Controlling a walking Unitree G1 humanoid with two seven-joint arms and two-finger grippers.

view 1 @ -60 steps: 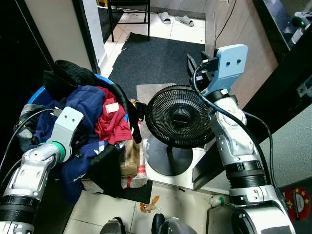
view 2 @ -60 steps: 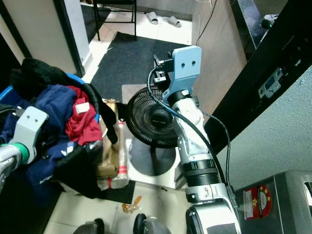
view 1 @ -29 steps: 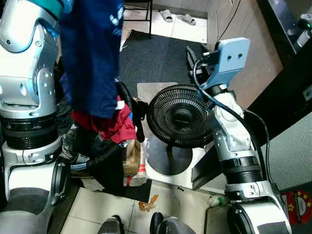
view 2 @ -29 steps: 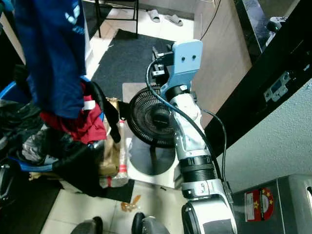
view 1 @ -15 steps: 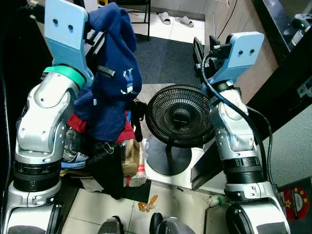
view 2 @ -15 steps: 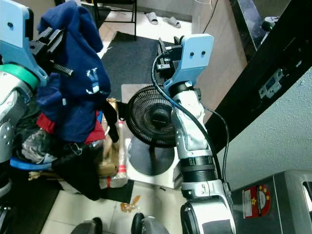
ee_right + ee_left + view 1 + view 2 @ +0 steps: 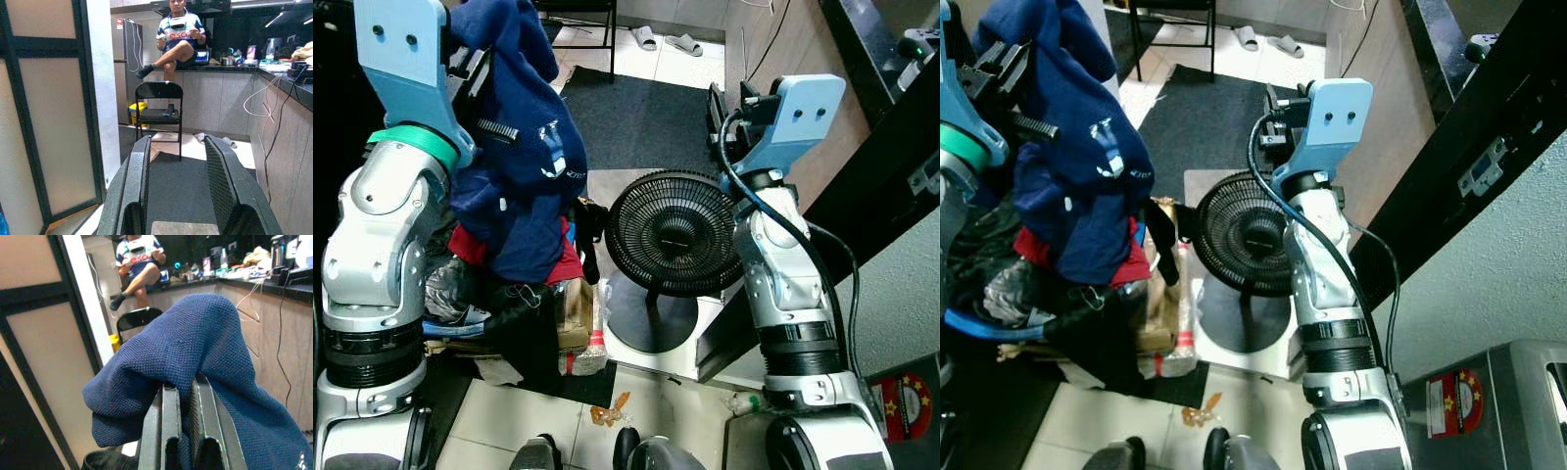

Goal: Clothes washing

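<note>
Early stage. Left gripper [image 7: 178, 396] raised high, jaws clamped on navy garment [image 7: 524, 166], lifted clear above laundry pile [image 7: 524, 257] in basket [image 7: 989, 325]. Right gripper [image 7: 177, 191] raised over fan [image 7: 674, 233], jaws apart, empty. Pile remains; washer partly visible.

A dark mat [image 7: 626, 122] covers pale floor tiles, with a black fan [image 7: 671, 235] standing in front of it. Beyond, a folding chair [image 7: 157, 115] stands below a person [image 7: 178, 36] seated on the kitchen surface [image 7: 230, 66].
</note>
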